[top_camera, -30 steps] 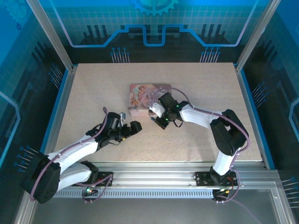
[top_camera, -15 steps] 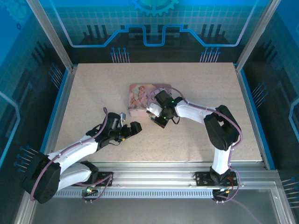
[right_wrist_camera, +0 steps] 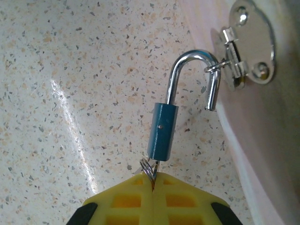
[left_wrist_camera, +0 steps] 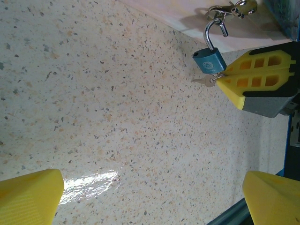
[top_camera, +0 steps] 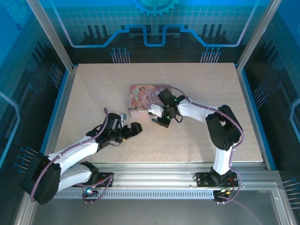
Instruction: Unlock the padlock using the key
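In the middle of the right wrist view, the blue padlock [right_wrist_camera: 161, 133] is hooked by its shackle to the pink tin's [right_wrist_camera: 262, 150] hasp [right_wrist_camera: 243, 47] at upper right, the right gripper [right_wrist_camera: 153, 180] below it is clamped on the key [right_wrist_camera: 154, 168] at its base, and the left gripper [left_wrist_camera: 152, 180] stands with its fingers wide apart.

Wide-spread left fingers [left_wrist_camera: 28, 192], pinched right fingers [right_wrist_camera: 126, 201], left arm [top_camera: 77, 150] bent, right arm [top_camera: 197, 112] extended

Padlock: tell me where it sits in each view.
Top external: too small to make out; look by the right gripper at the pink tin.
Left wrist: padlock upper right, hooked to the hasp.
Right wrist: padlock centre, hasp upper right.
Shared landmark: the pink tin.
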You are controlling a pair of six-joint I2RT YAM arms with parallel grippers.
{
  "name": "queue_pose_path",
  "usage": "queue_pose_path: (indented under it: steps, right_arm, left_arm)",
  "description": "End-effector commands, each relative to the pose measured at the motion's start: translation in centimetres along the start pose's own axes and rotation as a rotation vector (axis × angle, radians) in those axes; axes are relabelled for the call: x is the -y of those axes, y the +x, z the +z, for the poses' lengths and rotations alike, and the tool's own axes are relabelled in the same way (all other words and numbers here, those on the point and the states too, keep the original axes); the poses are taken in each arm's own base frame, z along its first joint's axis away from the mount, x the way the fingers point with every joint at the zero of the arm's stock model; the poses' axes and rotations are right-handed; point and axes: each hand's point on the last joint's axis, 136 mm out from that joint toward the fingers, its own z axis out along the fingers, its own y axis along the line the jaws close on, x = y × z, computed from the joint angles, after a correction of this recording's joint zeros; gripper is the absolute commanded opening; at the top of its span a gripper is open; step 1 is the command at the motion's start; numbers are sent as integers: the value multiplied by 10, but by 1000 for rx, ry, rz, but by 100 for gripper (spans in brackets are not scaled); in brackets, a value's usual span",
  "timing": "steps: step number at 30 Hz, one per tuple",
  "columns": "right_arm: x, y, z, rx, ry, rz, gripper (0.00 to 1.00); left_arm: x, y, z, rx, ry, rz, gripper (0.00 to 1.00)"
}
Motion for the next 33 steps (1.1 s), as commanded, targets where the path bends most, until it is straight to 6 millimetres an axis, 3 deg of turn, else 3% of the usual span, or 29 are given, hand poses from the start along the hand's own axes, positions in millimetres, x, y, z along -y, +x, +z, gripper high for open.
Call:
queue_pose_path:
  steps: [1, 10, 21, 33]
  right_arm:
    - [0, -2, -8, 21, -25, -92, 2]
    - [15, -4, -3, 1, -11, -173, 2]
    - [16, -17, -1, 38, 17, -236, 0]
    - [17, -17, -4, 48, 34, -242, 0]
  left_arm:
    - [-7, 5, 1, -20, -6, 7, 99]
    - [-8, 7, 2, -27, -7, 3, 99]
    - [-7, 7, 1, -31, -10, 1, 99]
    - [-7, 7, 2, -35, -11, 2, 99]
